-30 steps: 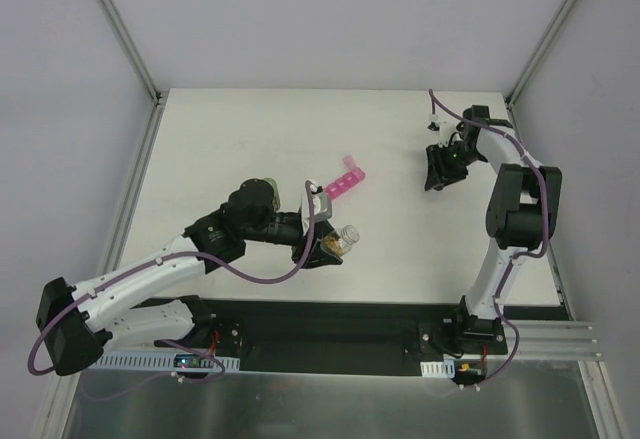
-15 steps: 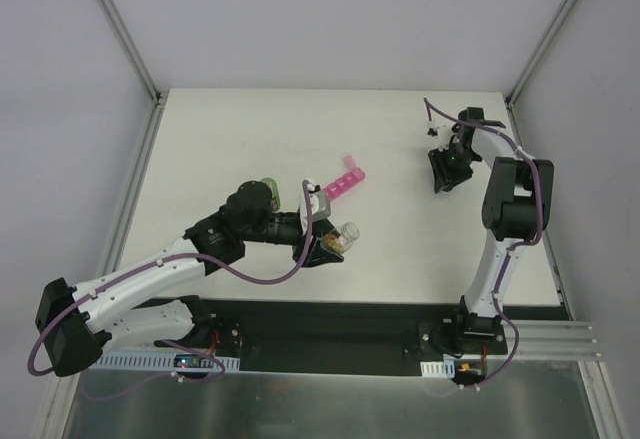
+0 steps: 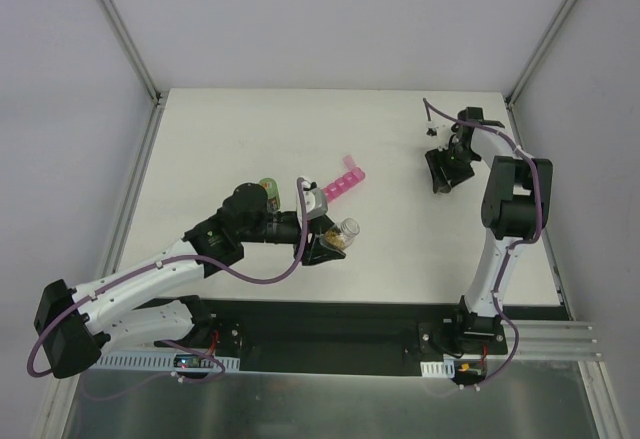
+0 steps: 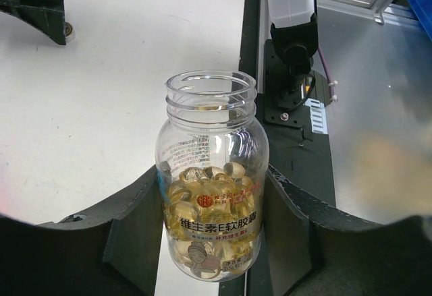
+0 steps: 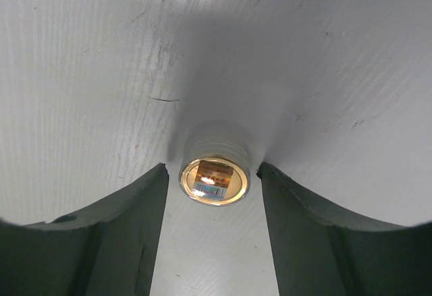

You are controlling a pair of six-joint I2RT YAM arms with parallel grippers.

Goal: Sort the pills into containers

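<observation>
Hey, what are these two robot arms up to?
They are sorting pills. The left hand grips an uncapped clear bottle of yellow pills, close to the pink pill organizer. At the far right of the table, the right hand stands open around a small round cap lying there.

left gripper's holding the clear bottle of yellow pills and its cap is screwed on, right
Not quite. The left gripper does hold the clear bottle of yellow pills, but the bottle is uncapped. The left wrist view shows its threaded mouth standing open with nothing over it.
</observation>
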